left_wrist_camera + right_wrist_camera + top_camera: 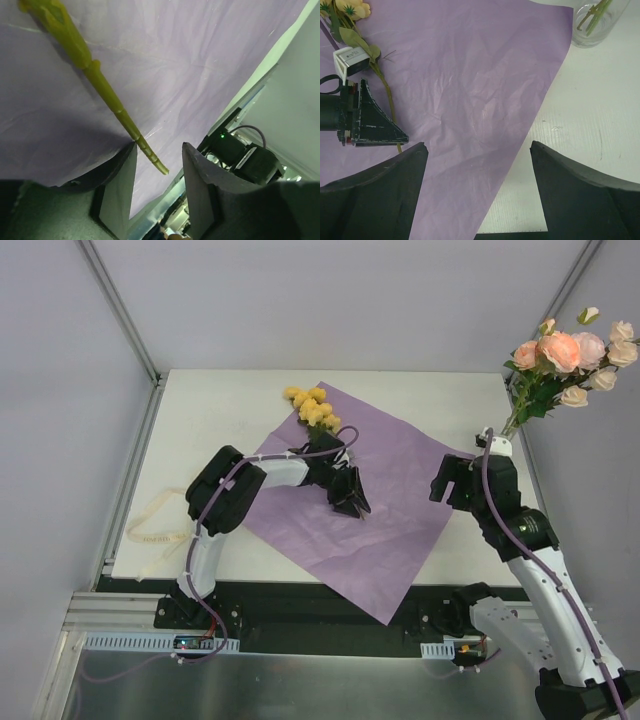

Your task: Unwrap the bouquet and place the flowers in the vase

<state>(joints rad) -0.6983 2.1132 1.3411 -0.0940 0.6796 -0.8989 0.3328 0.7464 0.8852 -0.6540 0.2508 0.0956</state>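
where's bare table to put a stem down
Far left corner of the table, between the ribbon and purple paper, is bare; so is the far strip right of the yellow flowers. Crowded around the vase and right gripper.

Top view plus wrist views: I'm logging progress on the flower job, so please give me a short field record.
paper: purple sheet spread flat
yellow flowers: lying on the sheet, not yet in the vase
pink flowers: standing in the vase
ribbon: loose, left of the sheet
left gripper: jaws apart around the stem end
right gripper: open, empty, over the sheet's right edge
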